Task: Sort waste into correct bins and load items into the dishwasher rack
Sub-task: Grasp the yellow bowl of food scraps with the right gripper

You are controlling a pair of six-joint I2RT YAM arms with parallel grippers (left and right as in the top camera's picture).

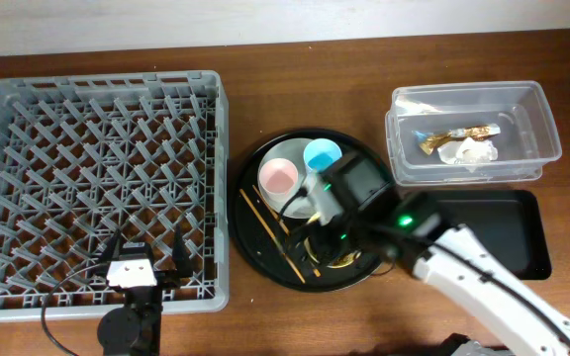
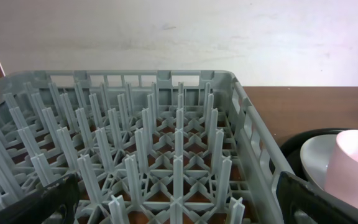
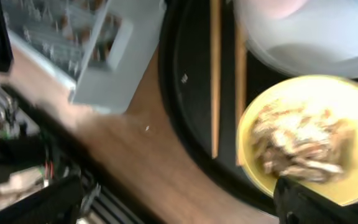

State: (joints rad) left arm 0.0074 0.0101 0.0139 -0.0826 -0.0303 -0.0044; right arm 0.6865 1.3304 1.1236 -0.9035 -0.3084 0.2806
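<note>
At my far left the grey dishwasher rack (image 1: 107, 81) sits on the tabletop. My left jaws hang low over its near edge, spread wide and grasping nothing. The left wrist view looks across the pegs between two dark fingers (image 2: 39, 202). Just right of the rack is the round black tray (image 1: 250, 242). On it the pale plate (image 1: 293, 205) carries the pink cup (image 1: 278, 177). The blue cup (image 1: 322, 155) stands just beside that cup, toward the wall. The two wooden chopsticks (image 1: 265, 222) lie side by side on the tray's left part. The yellow bowl (image 3: 248, 155) stands on the tray's near part, holding beige-brown food scraps (image 3: 300, 140). My right jaws hover above it, released and holding nothing, with one finger (image 3: 319, 205) over the bowl's near rim; whether it touches I cannot tell. Further right the clear tub (image 1: 552, 129) holds the foil wrapper (image 1: 453, 135) and the white tissue (image 1: 468, 151). In front of the tub lies the shallow black tray (image 1: 518, 232), partly under my right arm.
</note>
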